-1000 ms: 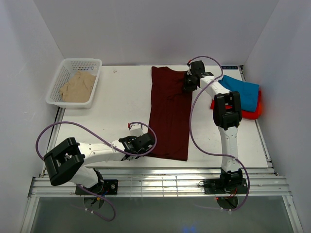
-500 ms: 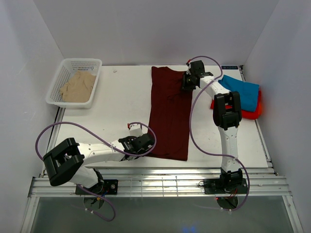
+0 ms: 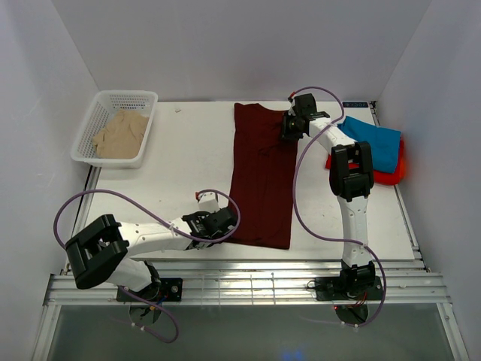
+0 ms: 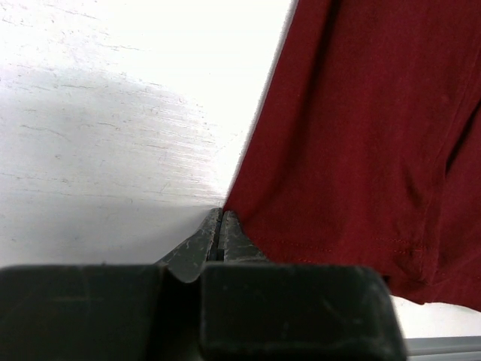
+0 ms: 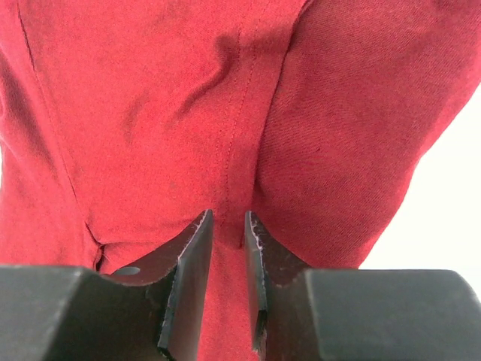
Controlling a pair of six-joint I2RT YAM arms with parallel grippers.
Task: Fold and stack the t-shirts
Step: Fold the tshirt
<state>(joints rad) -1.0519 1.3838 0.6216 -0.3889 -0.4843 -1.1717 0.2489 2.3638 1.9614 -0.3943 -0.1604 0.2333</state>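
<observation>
Maroon t-shirt (image 3: 261, 180): flat, lengthwise, mid-worktop (image 3: 188, 165), far edge almost to near edge. Left gripper (image 4: 220, 214): pressed together at near-left corner. Right gripper (image 5: 228, 218): slightly open over the cloth, far-right corner.

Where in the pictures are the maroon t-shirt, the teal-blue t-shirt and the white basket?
maroon t-shirt (image 3: 259, 180), top external view, middle of the cloth.
teal-blue t-shirt (image 3: 376, 143), top external view, its upper face.
white basket (image 3: 128, 94), top external view, far rim.
</observation>
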